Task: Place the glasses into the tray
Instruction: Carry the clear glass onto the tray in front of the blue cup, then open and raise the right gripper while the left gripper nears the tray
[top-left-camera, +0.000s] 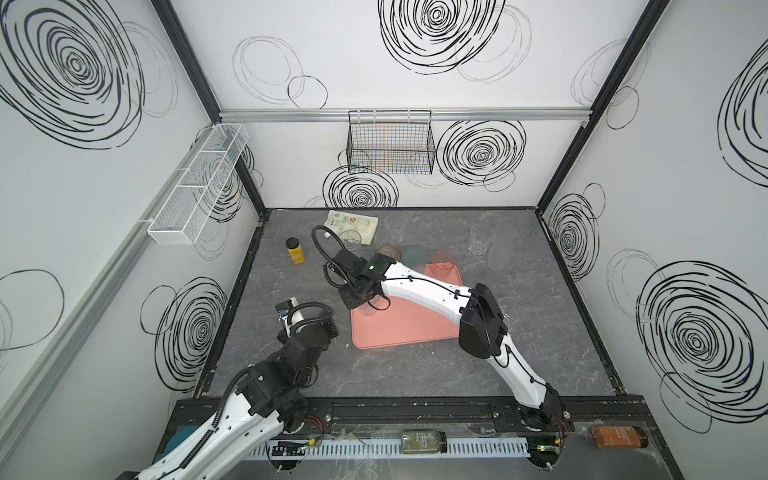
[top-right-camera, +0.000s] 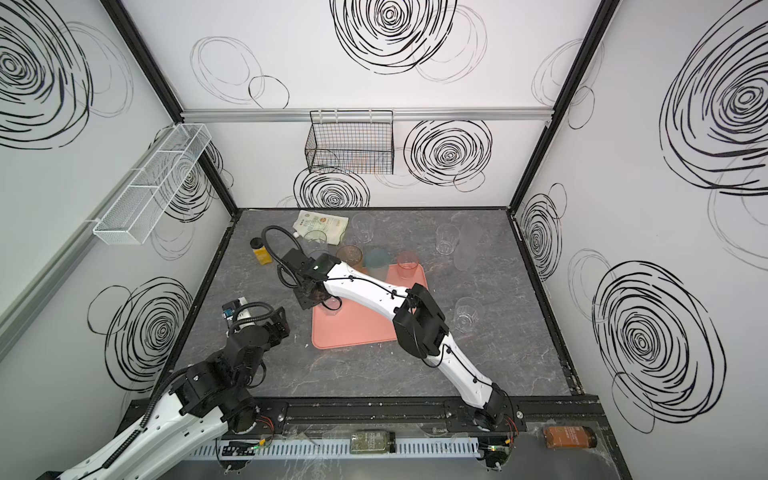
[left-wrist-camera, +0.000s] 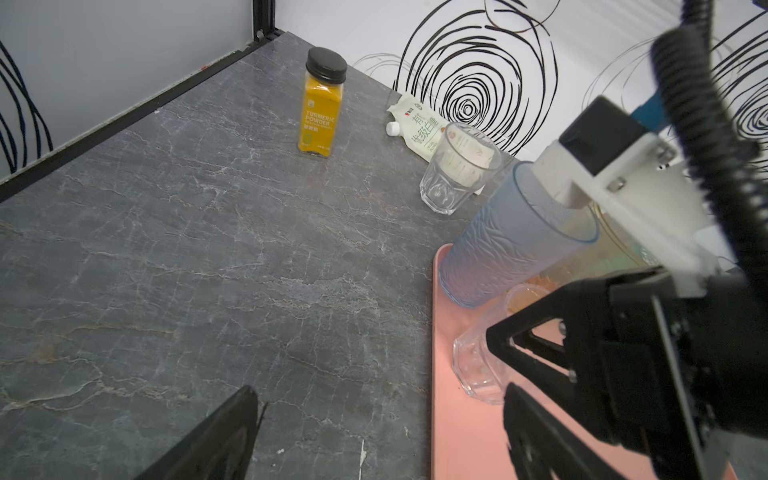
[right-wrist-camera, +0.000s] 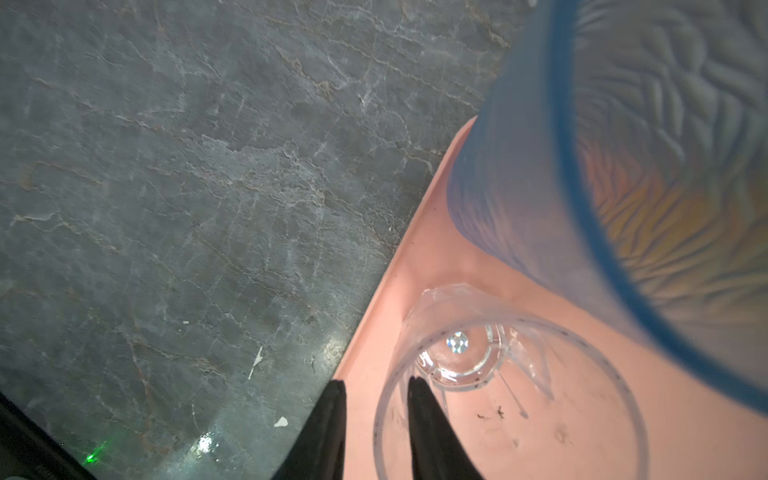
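Right jaws astride glass (right-wrist-camera: 461, 357) rim, on tray (right-wrist-camera: 419, 257)

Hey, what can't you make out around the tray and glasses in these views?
Clear glass on the tray: in both top views the right hand covers most of it; the right wrist view's bottom edge cuts its rim.
Amber glass: left wrist view, behind the blue glass and a white mount.
Frosted glass: in both top views, too faint to tell upright from lying.
Green jar label: both top views, too small to read.
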